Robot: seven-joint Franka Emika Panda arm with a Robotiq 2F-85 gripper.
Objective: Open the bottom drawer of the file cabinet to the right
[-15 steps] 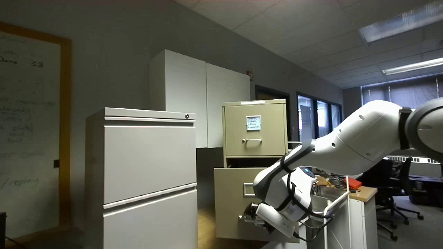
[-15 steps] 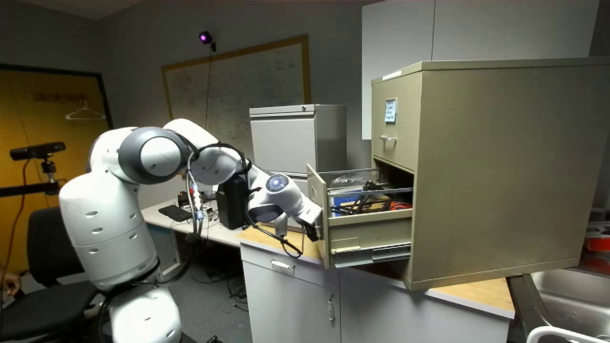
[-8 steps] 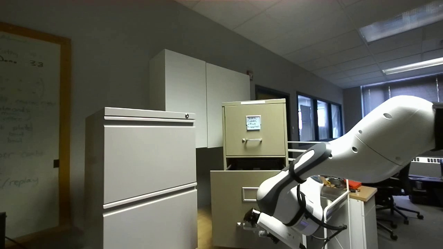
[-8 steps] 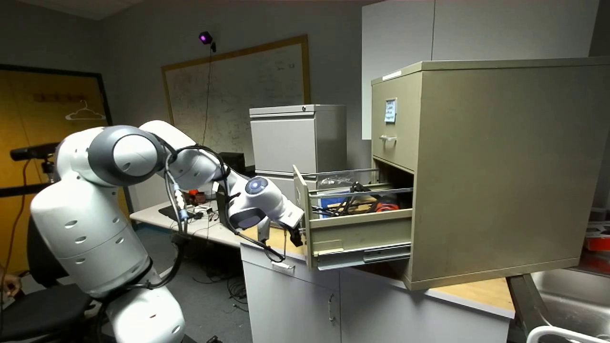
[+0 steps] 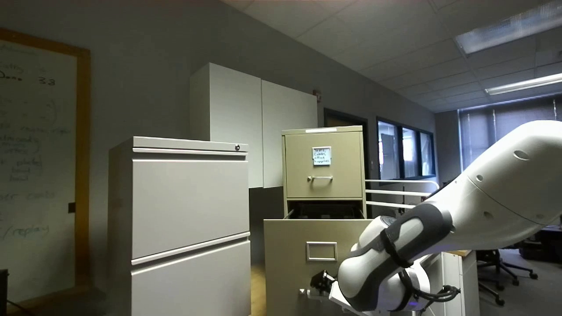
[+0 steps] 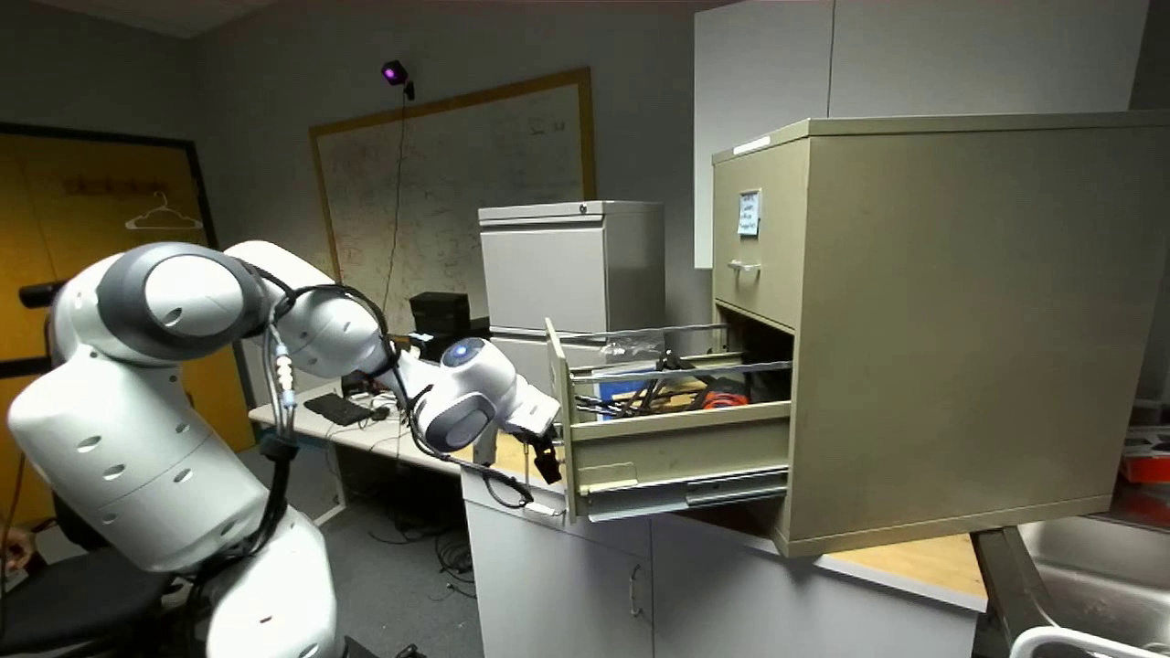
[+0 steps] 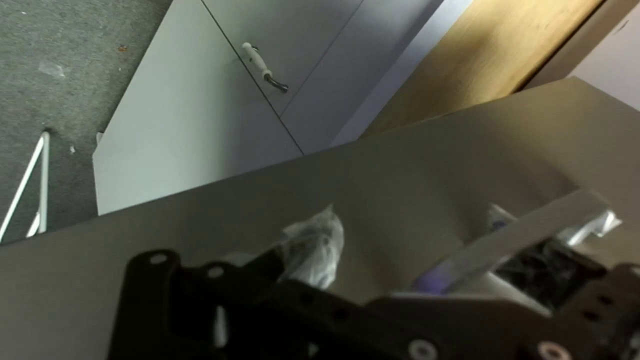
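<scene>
While a yellow door with a white coat hanger on it stands at the far left in an exterior view, the robot's white arm rises before it, bent at the top and sloping down to the right. Past the arm's bend, a framed whiteboard hangs above a desk, and a pale grey cabinet stands closed.

Next comes the gripper, at the front of the bottom drawer. Its fingers stand wide apart in the wrist view, with clear wrapping on one tip. The drawer's handle slants past the finger on that view's right-hand side; whether the two touch, I cannot tell.

Farther right, the bottom drawer juts well out of the file cabinet in both exterior views, its metal runner exposed. Inside lie a blue item, dark tangled objects, some clear plastic and an orange-red item. Above it the top drawer is closed, with a blue-and-white paper on its front. The file cabinet stands on a wood-topped counter, in front of white cupboards, and a metal sink shows at the far right.
</scene>
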